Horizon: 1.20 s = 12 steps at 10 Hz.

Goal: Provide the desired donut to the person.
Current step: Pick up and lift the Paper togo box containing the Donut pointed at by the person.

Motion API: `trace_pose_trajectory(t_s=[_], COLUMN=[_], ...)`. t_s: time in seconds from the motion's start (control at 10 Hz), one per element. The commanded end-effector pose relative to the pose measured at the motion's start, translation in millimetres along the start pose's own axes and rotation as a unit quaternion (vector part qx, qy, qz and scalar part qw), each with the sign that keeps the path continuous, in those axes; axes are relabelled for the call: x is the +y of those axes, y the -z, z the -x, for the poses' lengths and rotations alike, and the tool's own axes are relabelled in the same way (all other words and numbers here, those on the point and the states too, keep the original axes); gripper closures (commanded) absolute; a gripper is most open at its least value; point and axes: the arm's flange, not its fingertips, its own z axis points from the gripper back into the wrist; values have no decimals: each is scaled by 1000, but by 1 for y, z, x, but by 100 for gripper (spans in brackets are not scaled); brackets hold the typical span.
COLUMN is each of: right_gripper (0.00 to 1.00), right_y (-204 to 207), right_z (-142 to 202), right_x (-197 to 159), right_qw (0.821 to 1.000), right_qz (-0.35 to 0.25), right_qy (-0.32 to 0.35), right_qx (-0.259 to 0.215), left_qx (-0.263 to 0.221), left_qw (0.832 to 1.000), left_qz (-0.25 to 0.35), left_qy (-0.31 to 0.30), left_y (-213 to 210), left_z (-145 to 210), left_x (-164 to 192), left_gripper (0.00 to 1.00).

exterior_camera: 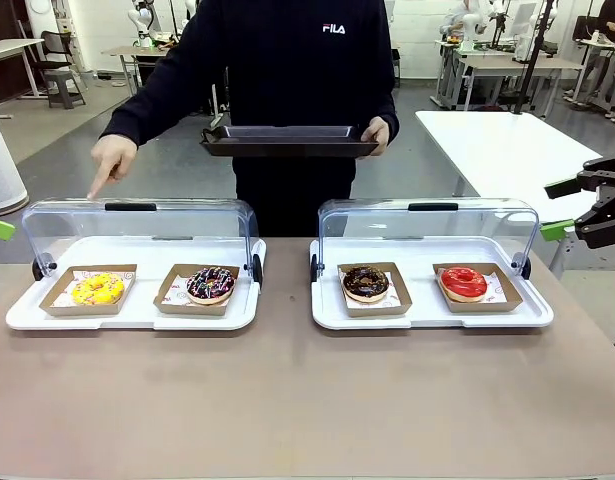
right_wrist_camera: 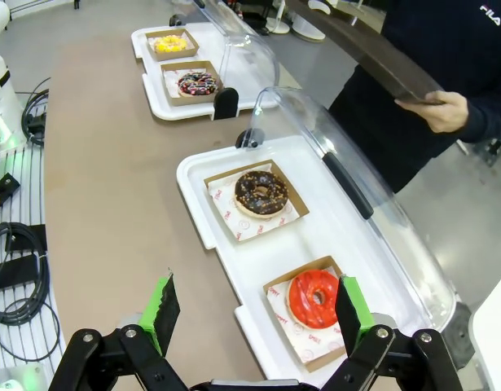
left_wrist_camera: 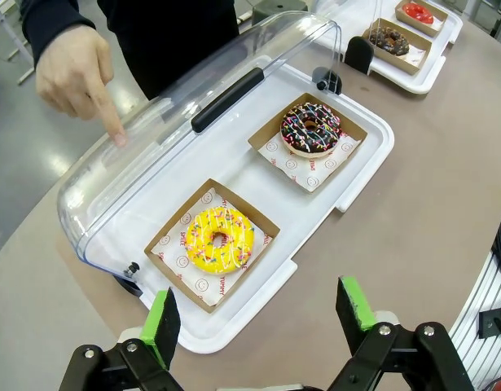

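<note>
person (exterior_camera: 287,60) at far side of bench (exterior_camera: 287,400). pointing hand (exterior_camera: 111,160) has index finger down at the raised clear lid (exterior_camera: 137,222) of the left case (exterior_camera: 17,318), above the yellow donut (exterior_camera: 98,289). yellow donut sits in a card tray at the case's outer end, beside the sprinkled chocolate donut (exterior_camera: 210,284). other hand (exterior_camera: 377,132) holds a dark tray (exterior_camera: 287,140). left gripper (left_wrist_camera: 258,308): fingers (left_wrist_camera: 162,324) wide, empty, held high, well away from the yellow donut. right gripper (right_wrist_camera: 257,303): fingers (right_wrist_camera: 162,314) wide, empty, held high, beyond the right case's outer end.

Brown table (exterior_camera: 287,400) with left tray (exterior_camera: 137,322) and right tray (exterior_camera: 427,322)
</note>
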Motion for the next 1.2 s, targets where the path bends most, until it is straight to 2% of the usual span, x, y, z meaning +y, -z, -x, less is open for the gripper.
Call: trace_pose_trajectory(t_s=[0.0,1.1], right_gripper=[0,0], right_y=[1,1], right_z=[0,0], right_x=[-1,-1], right_qw=[1000,1000], right_qz=[-3,-3], right_qy=[-5,-5], right_qx=[-11,-11], left_qx=[-3,-3], left_qw=[1000,1000], left_qz=[2,2], left_qy=[-2,-2], left_y=[0,0], left_z=[1,1], left_x=[1,1], left_gripper=[0,0])
